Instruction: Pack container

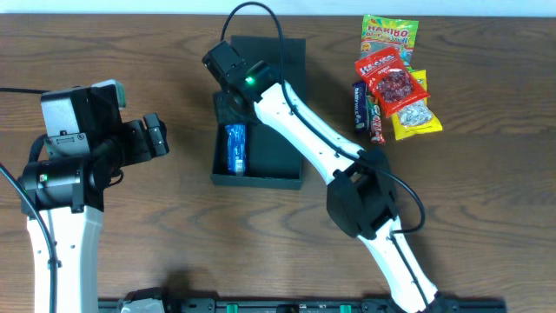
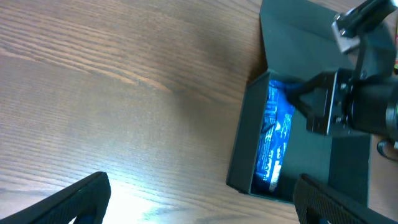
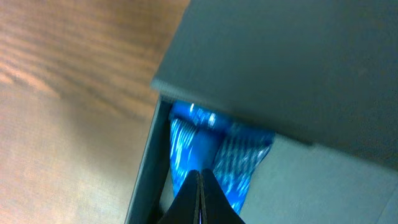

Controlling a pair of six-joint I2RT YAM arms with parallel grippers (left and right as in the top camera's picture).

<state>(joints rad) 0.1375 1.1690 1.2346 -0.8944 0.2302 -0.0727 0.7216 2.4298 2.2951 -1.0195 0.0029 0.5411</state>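
Observation:
The container [image 1: 261, 180] is a dark box lying open mid-table, its flap lid [image 1: 291, 52] folded back on the far side. A blue snack packet [image 1: 235, 148] lies inside along the left wall. My right gripper [image 1: 233, 106] reaches into the box's far left corner and is shut at the packet's far end. In the right wrist view its closed fingertips [image 3: 199, 173] sit on the blue packet [image 3: 242, 162]. My left gripper [image 1: 156, 135] is open and empty, left of the box. The left wrist view shows its fingers [image 2: 202, 186] spread over bare wood, with the box [image 2: 239, 155] ahead.
A pile of snacks lies right of the box: a Haribo bag [image 1: 388, 35], a red packet [image 1: 395, 85], a yellow packet [image 1: 417, 117] and dark bars [image 1: 365, 109]. The right arm [image 1: 304, 130] crosses over the box. Wood tabletop surrounds everything.

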